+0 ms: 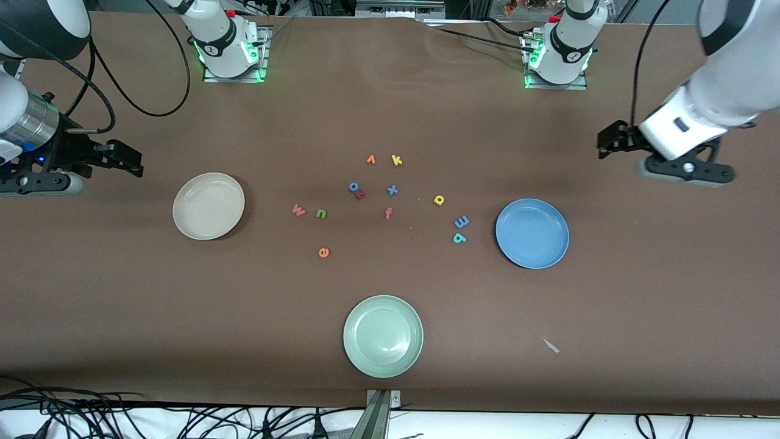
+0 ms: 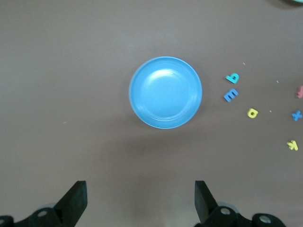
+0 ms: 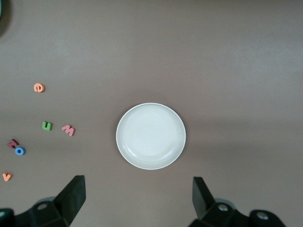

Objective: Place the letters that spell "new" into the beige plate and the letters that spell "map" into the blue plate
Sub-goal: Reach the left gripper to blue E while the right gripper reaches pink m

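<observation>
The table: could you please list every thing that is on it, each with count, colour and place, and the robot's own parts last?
beige plate: 1, cream-beige, empty, toward the right arm's end of the table.
blue plate: 1, mid-blue, empty, toward the left arm's end.
green plate: 1, pale green, empty, nearest the front camera.
w, n, e: 3, salmon-red, green, orange, on the table beside the beige plate.
a, m, p: 3, yellow, blue, teal, beside the blue plate.
other letters: 6, orange, yellow, blue and dark red, mid-table.
left gripper: open, empty, up above the left arm's end, moving.
right gripper: open, empty, up above the right arm's end, waiting.
</observation>
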Controlling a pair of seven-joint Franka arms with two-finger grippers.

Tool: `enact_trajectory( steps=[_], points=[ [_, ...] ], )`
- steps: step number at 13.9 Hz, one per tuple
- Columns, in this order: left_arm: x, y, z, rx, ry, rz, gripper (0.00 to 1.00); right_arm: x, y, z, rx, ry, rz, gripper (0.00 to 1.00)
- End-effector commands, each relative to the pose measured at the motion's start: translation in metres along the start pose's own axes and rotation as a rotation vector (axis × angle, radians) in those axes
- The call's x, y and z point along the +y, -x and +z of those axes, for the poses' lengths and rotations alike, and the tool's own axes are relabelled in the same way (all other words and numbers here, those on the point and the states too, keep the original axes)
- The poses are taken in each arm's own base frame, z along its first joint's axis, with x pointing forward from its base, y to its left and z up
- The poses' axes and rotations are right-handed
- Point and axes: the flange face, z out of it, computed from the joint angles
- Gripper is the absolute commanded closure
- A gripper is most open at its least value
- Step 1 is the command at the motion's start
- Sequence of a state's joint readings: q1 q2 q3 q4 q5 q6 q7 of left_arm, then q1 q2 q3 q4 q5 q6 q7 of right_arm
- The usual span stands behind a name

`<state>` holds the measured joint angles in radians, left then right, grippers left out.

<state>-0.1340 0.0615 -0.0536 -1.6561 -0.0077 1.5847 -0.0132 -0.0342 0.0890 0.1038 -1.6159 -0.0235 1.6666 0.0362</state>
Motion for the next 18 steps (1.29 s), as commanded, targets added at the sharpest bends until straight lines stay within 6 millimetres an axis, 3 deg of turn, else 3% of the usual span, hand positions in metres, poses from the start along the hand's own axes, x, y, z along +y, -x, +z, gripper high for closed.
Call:
enact_trajectory(
  steps=[1,3,6,9,13,15,18],
  points=[
    [0.037,-0.046,0.016,0.023,0.015,0.074,0.00,-0.005,-0.002,0.004,-0.003,-0.009,-0.016,0.00],
    [0.057,-0.086,0.039,0.028,0.027,0.109,0.00,-0.013,-0.010,0.018,-0.017,-0.011,-0.030,0.00],
    [0.115,-0.121,0.083,0.072,0.034,0.188,0.00,-0.066,-0.019,0.055,-0.078,0.004,-0.109,0.00],
    [0.158,-0.144,0.153,0.073,0.049,0.279,0.00,-0.111,-0.030,0.099,-0.117,-0.008,-0.167,0.00],
    [0.181,-0.146,0.239,0.031,0.062,0.467,0.00,-0.179,-0.028,0.153,-0.100,0.012,-0.202,0.00],
    [0.182,-0.145,0.284,0.026,0.061,0.556,0.00,-0.195,-0.019,0.190,-0.069,0.007,-0.217,0.00],
    [0.177,-0.128,0.324,0.010,0.060,0.616,0.00,-0.220,-0.002,0.241,-0.017,0.008,-0.283,0.00]
  ],
)
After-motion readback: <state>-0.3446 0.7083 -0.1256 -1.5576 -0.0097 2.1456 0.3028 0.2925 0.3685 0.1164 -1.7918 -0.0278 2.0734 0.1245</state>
